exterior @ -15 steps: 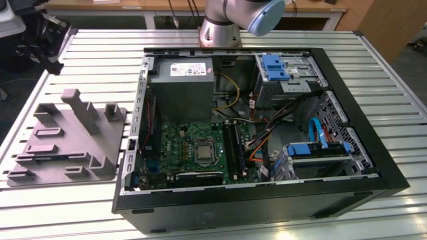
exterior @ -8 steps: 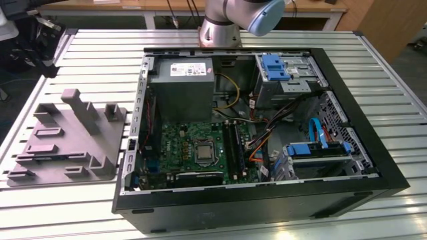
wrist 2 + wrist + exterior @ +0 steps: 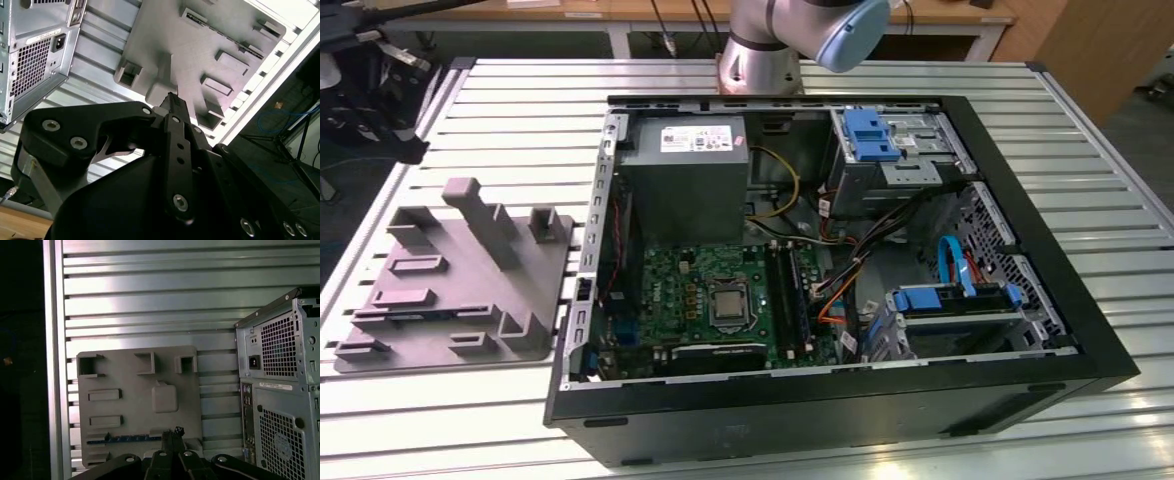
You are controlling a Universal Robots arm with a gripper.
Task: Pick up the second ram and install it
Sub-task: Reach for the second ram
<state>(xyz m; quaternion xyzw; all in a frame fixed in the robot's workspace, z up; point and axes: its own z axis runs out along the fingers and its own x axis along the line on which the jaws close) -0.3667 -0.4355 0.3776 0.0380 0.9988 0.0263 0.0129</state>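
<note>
You'll find the second ram (image 3: pixel 125 438) sitting along one edge of the grey holder tray (image 3: pixel 130 405), which rests on the slatted table (image 3: pixel 150 300) beside the computer case (image 3: pixel 280 390). Your gripper (image 3: pixel 172 432) hangs above the tray, fingers pressed together on nothing.

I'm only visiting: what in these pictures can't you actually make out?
- First wrist view: the hand covers one end of the blue second ram lying in the gray tray.
- Exterior view: slots on the motherboard are too small and dark to tell if any is filled.
- Exterior view: the arm is cut off by the top edge.
- Second wrist view: the hand blocks part of the gray tray.
</note>
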